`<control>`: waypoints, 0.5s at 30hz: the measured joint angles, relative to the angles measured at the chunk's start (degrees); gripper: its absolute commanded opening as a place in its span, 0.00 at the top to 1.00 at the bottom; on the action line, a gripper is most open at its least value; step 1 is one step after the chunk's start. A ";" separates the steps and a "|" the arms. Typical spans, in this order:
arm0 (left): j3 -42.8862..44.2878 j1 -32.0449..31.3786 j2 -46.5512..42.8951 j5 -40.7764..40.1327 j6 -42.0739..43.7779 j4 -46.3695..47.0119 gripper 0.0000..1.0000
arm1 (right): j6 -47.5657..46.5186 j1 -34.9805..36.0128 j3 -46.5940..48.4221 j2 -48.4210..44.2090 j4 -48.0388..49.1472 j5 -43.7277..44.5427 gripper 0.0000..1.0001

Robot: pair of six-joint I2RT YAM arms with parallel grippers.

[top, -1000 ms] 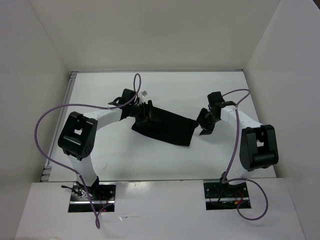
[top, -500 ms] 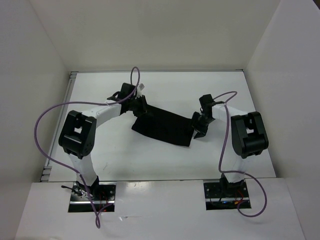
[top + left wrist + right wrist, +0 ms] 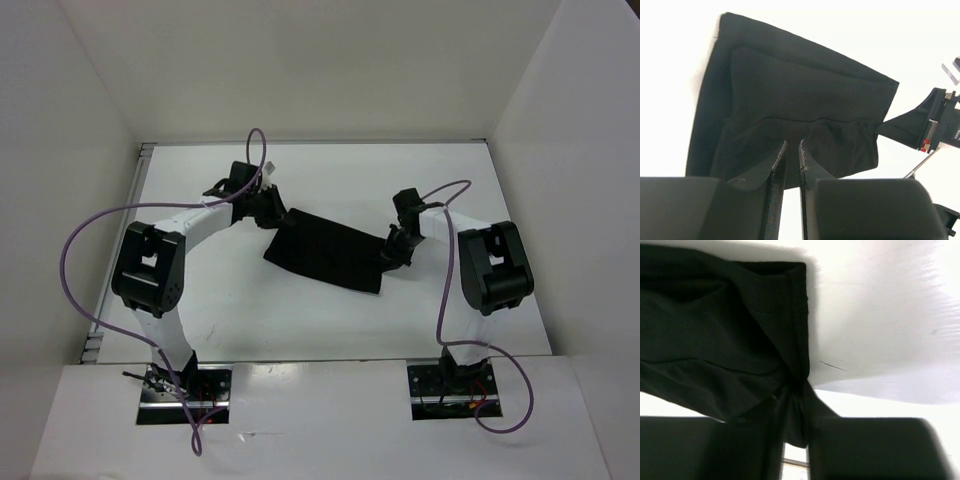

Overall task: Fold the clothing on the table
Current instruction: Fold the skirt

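Limp black fabric garment (image 3: 328, 252) lies flat, centre of glossy white table (image 3: 300, 325). The left gripper (image 3: 792, 145) pinches its 10 o'clock corner. The right gripper (image 3: 792, 420) clamps bunched fabric at the 3 o'clock edge. Risk: shallow bites, so an uneven lift may slip one corner and skew the fold.

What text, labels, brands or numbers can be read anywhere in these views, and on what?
No text can be read in any view.
On the clothing: nothing, plain black fabric.
On the table: nothing, bare white.
On the body of the right gripper, left wrist view: a tiny marking, too small to read.
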 measured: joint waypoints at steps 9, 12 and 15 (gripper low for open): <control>-0.66 1.38 -1.22 0.81 0.00 0.04 0.79 | 2.01 0.61 -0.15 -0.07 0.37 1.14 1.00; -2.23 0.66 -2.43 1.84 -0.07 0.87 0.79 | 2.34 0.98 -0.37 -1.05 -0.28 3.48 1.00; -3.48 -1.16 -2.73 2.71 -0.28 2.21 0.79 | 2.34 1.09 -1.09 -2.84 -2.21 7.15 1.00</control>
